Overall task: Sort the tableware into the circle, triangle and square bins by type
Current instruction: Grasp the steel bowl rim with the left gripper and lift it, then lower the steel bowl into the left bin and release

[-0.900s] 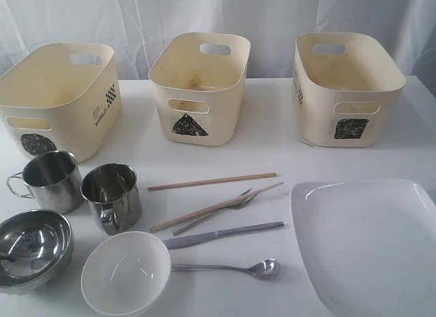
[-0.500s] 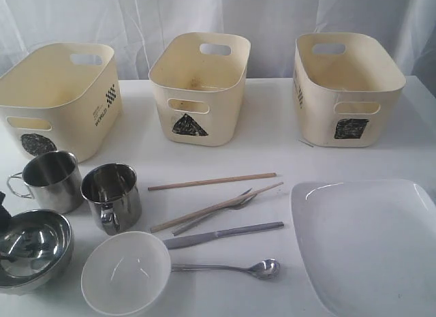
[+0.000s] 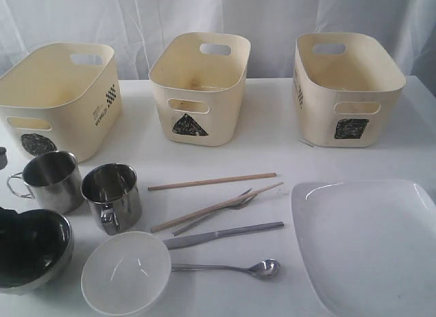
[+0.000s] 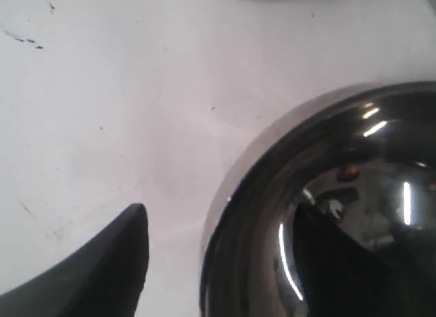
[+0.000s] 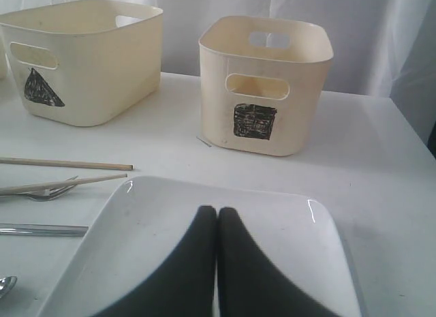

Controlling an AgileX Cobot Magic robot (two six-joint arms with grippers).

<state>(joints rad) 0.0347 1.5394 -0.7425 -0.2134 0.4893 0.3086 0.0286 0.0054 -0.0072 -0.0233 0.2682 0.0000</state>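
Observation:
My left gripper (image 4: 219,215) is open and straddles the rim of the steel bowl (image 4: 327,167), one finger (image 4: 102,269) outside and the other inside. In the exterior view its black body (image 3: 20,242) covers the steel bowl (image 3: 65,254) at the front left. Two steel mugs (image 3: 51,180) (image 3: 112,194) stand behind it and the white bowl (image 3: 126,273) beside it. Chopsticks (image 3: 212,181), fork (image 3: 242,200), knife (image 3: 225,234) and spoon (image 3: 231,268) lie mid-table. My right gripper (image 5: 216,211) is shut and empty over the white plate (image 5: 286,228).
Three cream bins stand along the back: the circle bin (image 3: 61,92) on the left, the triangle bin (image 3: 197,85) in the middle and the square bin (image 3: 347,85) on the right. The plate (image 3: 368,242) fills the front right corner, and a white curtain hangs behind.
The left gripper has come in from the lower left edge and down over the steel bowl, whose inside now looks black. Nothing else has moved.

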